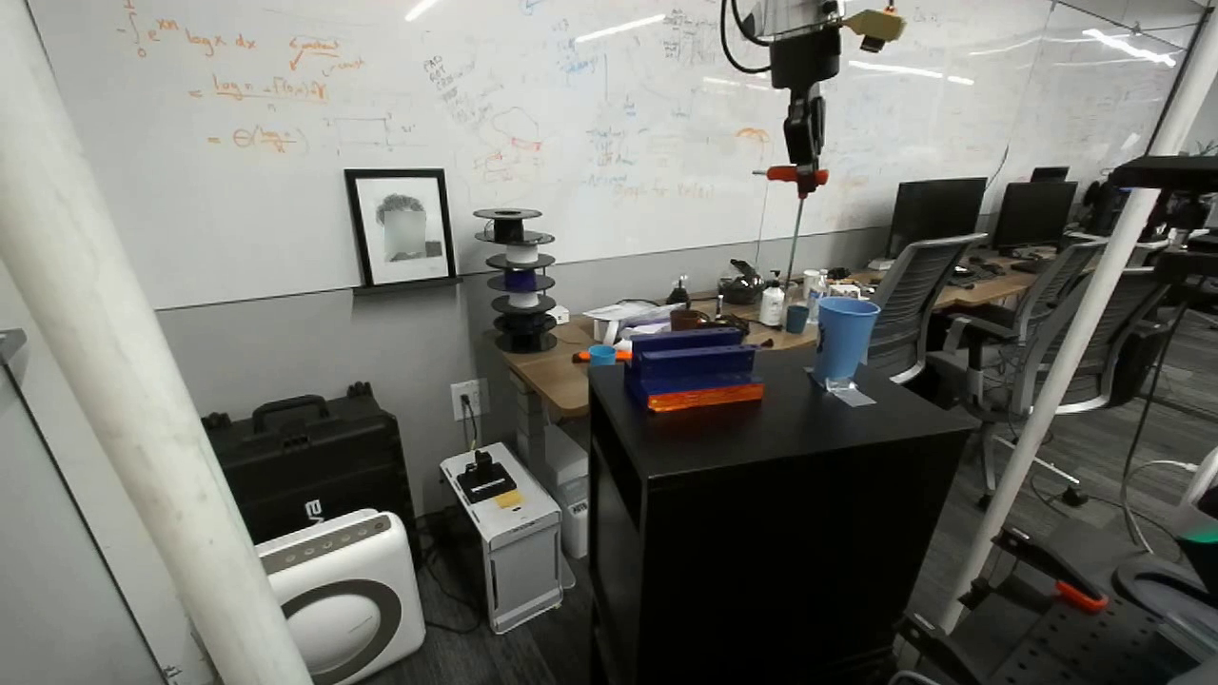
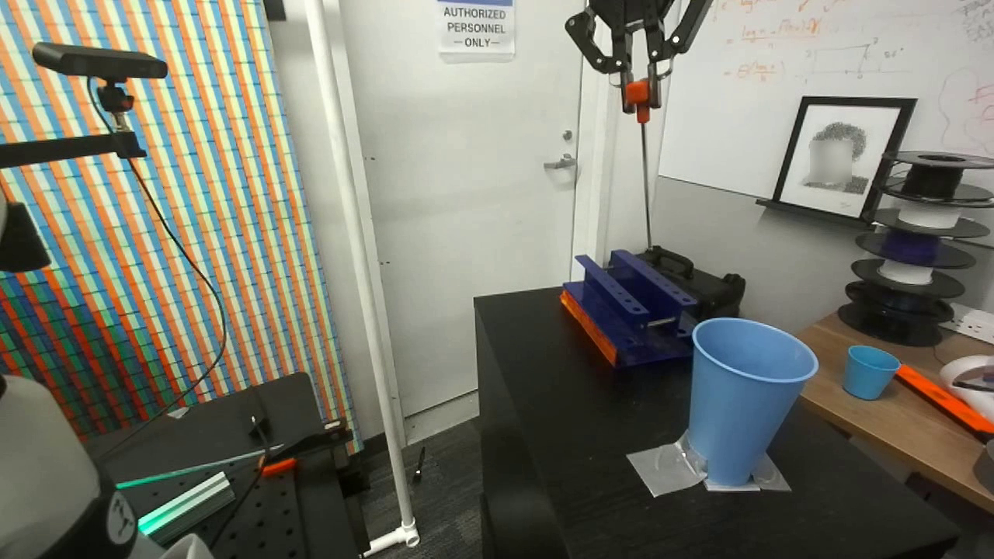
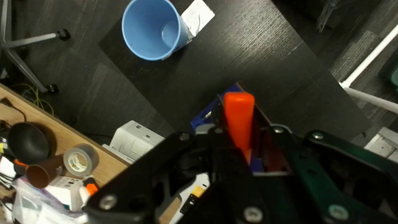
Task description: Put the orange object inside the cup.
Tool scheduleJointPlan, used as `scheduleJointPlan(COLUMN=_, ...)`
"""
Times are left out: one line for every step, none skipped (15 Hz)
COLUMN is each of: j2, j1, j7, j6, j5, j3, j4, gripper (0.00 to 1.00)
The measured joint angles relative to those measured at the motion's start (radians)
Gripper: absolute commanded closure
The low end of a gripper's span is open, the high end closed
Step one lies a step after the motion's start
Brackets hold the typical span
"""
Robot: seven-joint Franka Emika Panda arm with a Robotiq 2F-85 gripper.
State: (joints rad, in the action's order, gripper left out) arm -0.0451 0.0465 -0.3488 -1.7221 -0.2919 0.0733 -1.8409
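The orange object is a T-handled tool with an orange handle (image 2: 638, 93) and a long thin metal shaft. My gripper (image 2: 642, 99) is shut on the handle and holds the tool high above the black cabinet top, its shaft hanging almost straight down. The handle also shows in an exterior view (image 1: 784, 174) and between the fingers in the wrist view (image 3: 238, 115). The light-blue cup (image 2: 742, 411) stands upright, taped to the cabinet top; it also shows in an exterior view (image 1: 844, 342). In the wrist view the cup (image 3: 150, 29) is open towards me, up and left of the gripper.
A dark blue holder with an orange edge (image 2: 633, 326) stands on the black cabinet top (image 2: 559, 435) beside the cup. In the wrist view the holder (image 3: 202, 118) lies beneath the gripper. A wooden desk (image 1: 561, 366) with clutter and a small blue cup (image 2: 870, 373) is behind.
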Motion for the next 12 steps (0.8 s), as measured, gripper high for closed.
scheduleJointPlan(j2=-0.019, j1=-0.006, j7=0.019, j6=0.01, j5=0.0, j3=-0.011, j4=-0.015, gripper=0.9)
scheduleJointPlan(j2=-0.035, j1=-0.013, j7=0.038, j6=0.018, j5=0.0, j3=-0.023, j4=-0.03, gripper=0.9)
scheduleJointPlan(j2=-0.046, j1=-0.02, j7=0.057, j6=0.025, j5=0.0, j3=-0.035, j4=-0.043, gripper=0.9)
scheduleJointPlan(j2=-0.055, j1=-0.029, j7=0.077, j6=0.029, j5=-0.002, j3=-0.045, j4=-0.056, gripper=0.9)
scheduleJointPlan(j2=-0.061, j1=-0.037, j7=0.098, j6=0.03, j5=-0.006, j3=-0.054, j4=-0.068, gripper=0.9)
scheduleJointPlan(j2=-0.065, j1=-0.045, j7=0.119, j6=0.03, j5=-0.012, j3=-0.063, j4=-0.079, gripper=0.9)
scheduleJointPlan(j2=-0.066, j1=-0.053, j7=0.139, j6=0.03, j5=-0.018, j3=-0.071, j4=-0.087, gripper=0.9)
scheduleJointPlan(j2=-0.066, j1=-0.061, j7=0.154, j6=0.03, j5=-0.019, j3=-0.08, j4=-0.094, gripper=0.9)
scheduleJointPlan(j2=-0.066, j1=-0.069, j7=0.167, j6=0.029, j5=-0.019, j3=-0.087, j4=-0.1, gripper=0.9)
scheduleJointPlan(j2=-0.064, j1=-0.075, j7=0.179, j6=0.029, j5=-0.019, j3=-0.094, j4=-0.106, gripper=0.9)
scheduleJointPlan(j2=-0.061, j1=-0.081, j7=0.188, j6=0.029, j5=-0.019, j3=-0.101, j4=-0.109, gripper=0.9)
scheduleJointPlan(j2=-0.056, j1=-0.086, j7=0.196, j6=0.028, j5=-0.019, j3=-0.106, j4=-0.111, gripper=0.9)
